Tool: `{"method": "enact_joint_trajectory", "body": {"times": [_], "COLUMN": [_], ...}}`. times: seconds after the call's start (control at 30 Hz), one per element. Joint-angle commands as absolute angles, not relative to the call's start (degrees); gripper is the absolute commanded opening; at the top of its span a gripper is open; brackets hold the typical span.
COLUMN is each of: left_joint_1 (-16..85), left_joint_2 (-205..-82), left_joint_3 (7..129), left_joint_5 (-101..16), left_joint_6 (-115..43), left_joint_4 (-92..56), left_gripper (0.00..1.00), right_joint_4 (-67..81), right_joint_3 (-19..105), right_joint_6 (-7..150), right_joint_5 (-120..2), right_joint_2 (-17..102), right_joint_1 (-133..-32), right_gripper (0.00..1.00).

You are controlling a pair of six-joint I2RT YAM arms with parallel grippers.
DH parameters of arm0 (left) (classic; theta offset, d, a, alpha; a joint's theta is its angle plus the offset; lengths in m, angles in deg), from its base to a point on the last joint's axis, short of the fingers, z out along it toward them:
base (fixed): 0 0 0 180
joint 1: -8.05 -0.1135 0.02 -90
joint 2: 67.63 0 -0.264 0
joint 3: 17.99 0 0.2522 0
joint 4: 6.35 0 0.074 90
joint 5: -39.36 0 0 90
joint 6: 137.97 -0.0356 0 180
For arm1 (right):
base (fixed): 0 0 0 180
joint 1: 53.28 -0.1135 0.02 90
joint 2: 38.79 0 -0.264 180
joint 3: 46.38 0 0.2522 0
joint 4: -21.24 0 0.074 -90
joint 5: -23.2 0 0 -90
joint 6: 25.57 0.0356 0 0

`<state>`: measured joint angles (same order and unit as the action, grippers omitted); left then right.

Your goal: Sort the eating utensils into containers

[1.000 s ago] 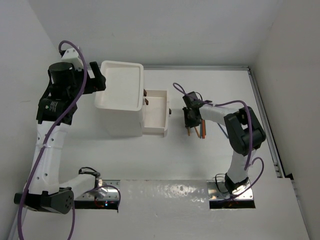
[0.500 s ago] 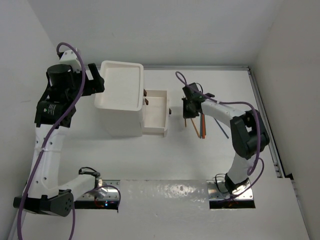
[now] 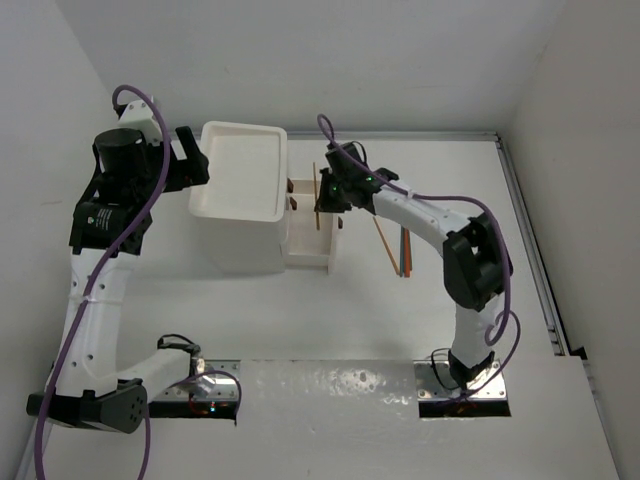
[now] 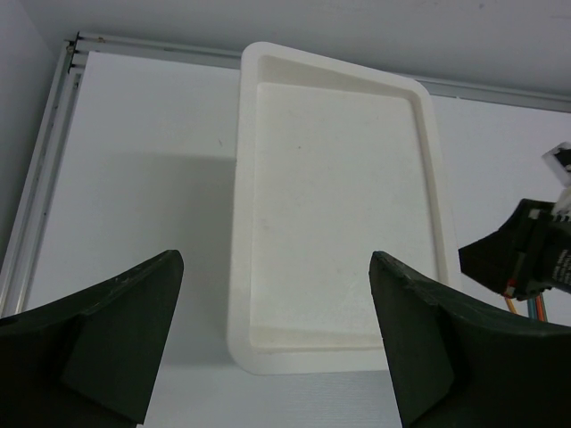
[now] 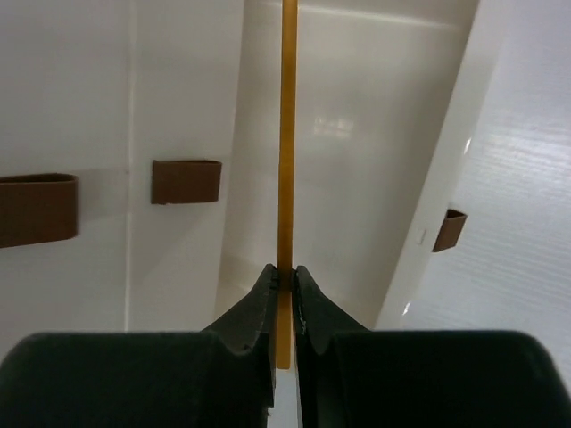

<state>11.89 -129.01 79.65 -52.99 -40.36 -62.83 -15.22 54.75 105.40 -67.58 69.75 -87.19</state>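
Right gripper (image 3: 326, 190) clamped on an orange stick (image 3: 317, 215) above the open drawer (image 3: 306, 262).

Seen from the wrist, the right gripper (image 5: 284, 272) has its jaws closed tight on the orange stick (image 5: 287, 134) close to one end, and the rest of the stick runs straight out over the open drawer (image 5: 357, 178). From above, the stick's long axis lies far-to-near, in line with the drawer's longer side, so it should fit lengthwise when lowered and let go. That drawer is pulled out to the right of the white drawer unit (image 3: 240, 170), on the right arm's side. The left gripper (image 3: 195, 160), jaws wide and holding nothing, hovers at the unit's left edge. More utensils (image 3: 403, 250) lie on the table (image 3: 330, 320), right of the drawer and apart from it.
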Motion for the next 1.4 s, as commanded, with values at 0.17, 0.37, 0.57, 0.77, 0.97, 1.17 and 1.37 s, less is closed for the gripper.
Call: {"method": "enact_joint_trajectory", "body": {"times": [0.17, 0.37, 0.57, 0.77, 0.97, 1.17, 1.37], "left_joint_1": [12.4, 12.4, 12.4, 12.4, 12.4, 12.4, 12.4], "left_joint_2": [-128.5, -128.6, -128.8, -129.3, -129.8, -130.1, -130.6], "left_joint_3": [79.4, 79.4, 79.5, 79.5, 79.8, 79.8, 79.8], "left_joint_5": [-53.2, -53.1, -52.3, -51.7, -51.6, -51.8, -51.8], "left_joint_6": [-40.0, -40.1, -40.0, -39.9, -39.9, -39.9, -40.1], "left_joint_4": [-61.5, -61.5, -61.3, -61.3, -61.3, -61.3, -61.2], "left_gripper": [0.83, 0.83, 0.83, 0.83, 0.83, 0.83, 0.84], "right_joint_4": [-15.9, -16.2, -22.4, -28.9, -29.1, -27.9, -26.3], "right_joint_3": [53.3, 46.8, 41.4, 41.1, 39.9, 38.0, 34.9], "right_joint_6": [106.4, 96.8, 87.7, 80.4, 79.4, 79.4, 79.2], "right_joint_5": [-67.4, -73.2, -69.0, -69.3, -70.7, -72.4, -72.1], "right_joint_2": [70.4, 61.8, 62.0, 66.8, 70.0, 72.0, 73.4], "right_joint_1": [-87.8, -85.5, -76.7, -74.0, -73.8, -73.8, -73.7], "right_gripper": [0.28, 0.35, 0.35, 0.34, 0.34, 0.33, 0.28]}}
